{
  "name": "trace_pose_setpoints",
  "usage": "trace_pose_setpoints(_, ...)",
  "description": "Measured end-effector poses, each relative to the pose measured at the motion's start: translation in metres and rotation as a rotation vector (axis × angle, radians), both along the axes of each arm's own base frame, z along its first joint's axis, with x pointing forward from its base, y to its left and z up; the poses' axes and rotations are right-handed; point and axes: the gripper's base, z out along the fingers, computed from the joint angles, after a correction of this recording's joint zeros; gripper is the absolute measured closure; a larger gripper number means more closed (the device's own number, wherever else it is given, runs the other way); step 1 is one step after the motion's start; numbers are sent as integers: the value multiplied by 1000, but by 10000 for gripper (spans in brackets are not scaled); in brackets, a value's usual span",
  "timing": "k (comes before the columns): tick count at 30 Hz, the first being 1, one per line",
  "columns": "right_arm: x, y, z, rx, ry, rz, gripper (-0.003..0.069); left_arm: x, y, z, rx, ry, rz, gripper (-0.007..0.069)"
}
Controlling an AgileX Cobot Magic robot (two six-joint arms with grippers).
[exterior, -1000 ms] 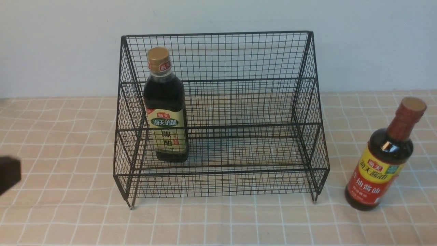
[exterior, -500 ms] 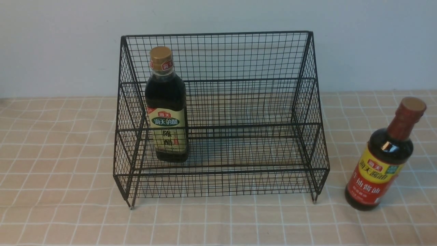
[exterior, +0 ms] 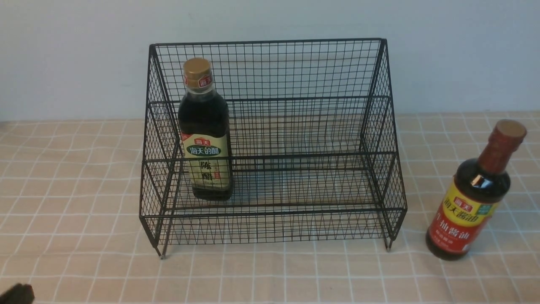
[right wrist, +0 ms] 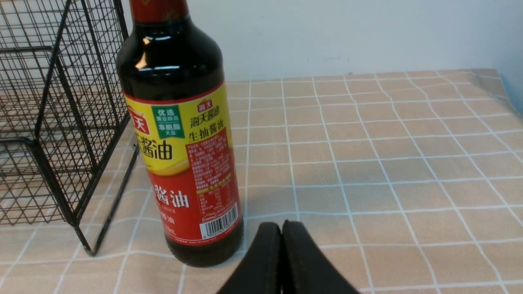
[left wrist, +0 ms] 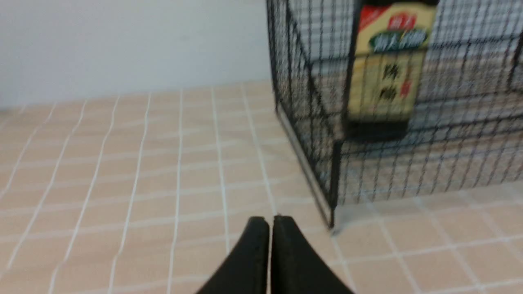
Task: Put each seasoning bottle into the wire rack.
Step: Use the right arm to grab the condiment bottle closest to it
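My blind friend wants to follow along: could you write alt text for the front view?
A black wire rack stands on a tan checked tablecloth, with a gold-capped bottle of dark liquid upright inside near its left end. A red-capped bottle stands outside on the cloth, to the rack's right.

Staged kitchen-style setup; beige checked tablecloth point(exterior: 76, 177); bare pale wall point(exterior: 71, 59) behind; wire rack point(exterior: 274, 215), seasoning bottles point(exterior: 205, 139) point(exterior: 472, 202).

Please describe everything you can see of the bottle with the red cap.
The red-capped bottle is round, with a long neck, dark liquid inside and a yellow-and-red label with Chinese print and a barcode. It stands upright on the checked tablecloth, outside the wire rack, at its right side, apart from it. Nothing holds it.
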Motion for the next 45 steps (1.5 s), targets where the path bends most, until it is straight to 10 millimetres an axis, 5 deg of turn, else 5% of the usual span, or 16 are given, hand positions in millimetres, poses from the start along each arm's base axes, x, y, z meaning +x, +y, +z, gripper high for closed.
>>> trace_pose_setpoints(2,0,0,0,0,-1,0,673,0,1,-15,6,49,15,631)
trace_pose_setpoints(37,0,0,0,-4,-11,0,673,1,1,-14,-1,24,22,631)
trace_pose_setpoints(45,1,0,31,290,-387,-12,673,1,1,-14,-1,24,22,631)
